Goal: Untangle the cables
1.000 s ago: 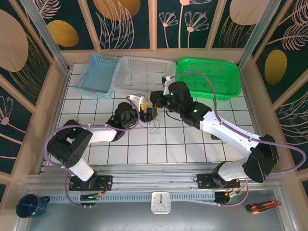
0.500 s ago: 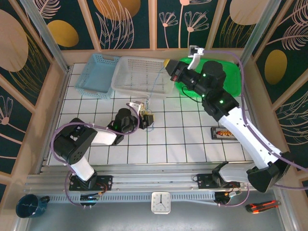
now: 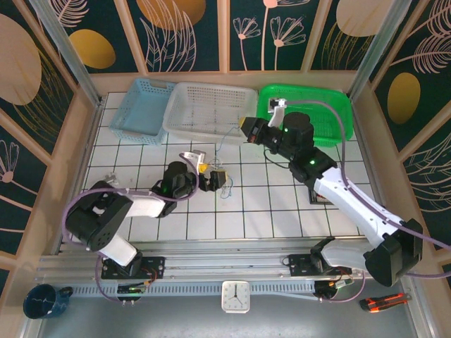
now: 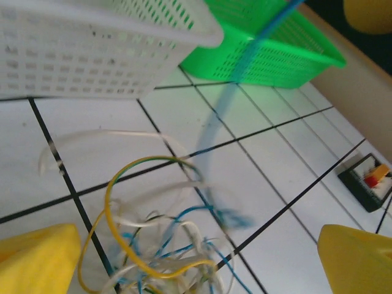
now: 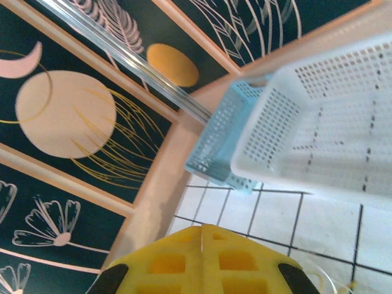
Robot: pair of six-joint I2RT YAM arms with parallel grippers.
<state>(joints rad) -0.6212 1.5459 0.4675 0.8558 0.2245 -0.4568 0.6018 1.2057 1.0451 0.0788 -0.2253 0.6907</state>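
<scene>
Cables (image 4: 160, 263) lie in a heap on the desk (image 3: 134, 158), between the wide-spread left fingers (image 3: 213, 180). Right fingers (image 5: 202, 257) pinch one blue cable (image 4: 211, 138), raised high near the white basket (image 3: 204, 105). Best pull it up slowly while the left arm (image 3: 141, 204), low and stretched right, hovers by the heap.

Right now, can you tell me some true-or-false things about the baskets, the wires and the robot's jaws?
1. The green basket sits left of the white basket. False: it sits on the right.
2. The left jaws stand wide open by the tangle of cables. True.
3. The right jaws are open. False: they are shut, and a blue cable runs up towards them.
4. A clock lies at the near edge. True.
</scene>
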